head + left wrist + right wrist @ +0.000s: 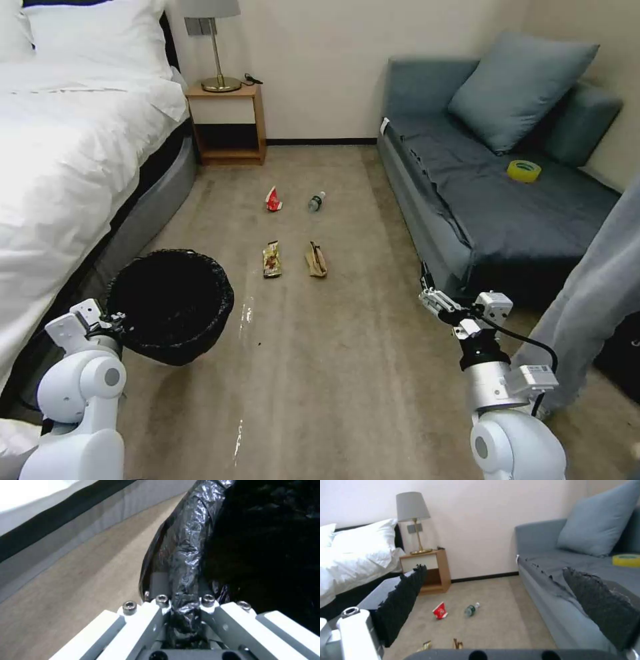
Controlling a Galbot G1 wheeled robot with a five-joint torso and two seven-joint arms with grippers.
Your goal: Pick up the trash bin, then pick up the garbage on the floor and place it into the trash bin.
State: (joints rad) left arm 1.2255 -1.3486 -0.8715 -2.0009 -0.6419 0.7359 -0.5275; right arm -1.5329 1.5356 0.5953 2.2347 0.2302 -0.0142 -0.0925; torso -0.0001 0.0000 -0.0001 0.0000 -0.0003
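Observation:
The trash bin (170,303), round with a crinkled black bag, is at my lower left beside the bed. My left gripper (113,321) is shut on its near rim, and the left wrist view shows the fingers (156,610) pinching the bag-covered rim (186,555). The garbage lies on the carpet ahead: a red-white packet (273,199), a small bottle (316,201), a brown-gold wrapper (271,259) and a tan paper wrapper (316,259). My right gripper (430,297) hangs open beside the sofa's front, holding nothing. Its dark pads (403,600) frame the packet (440,610) and bottle (471,609).
A white bed (67,133) runs along the left, with a nightstand (227,123) and lamp at the back. A grey sofa (500,200) with a pillow and a yellow tape roll (524,171) lines the right. Grey fabric (593,293) hangs at the right edge.

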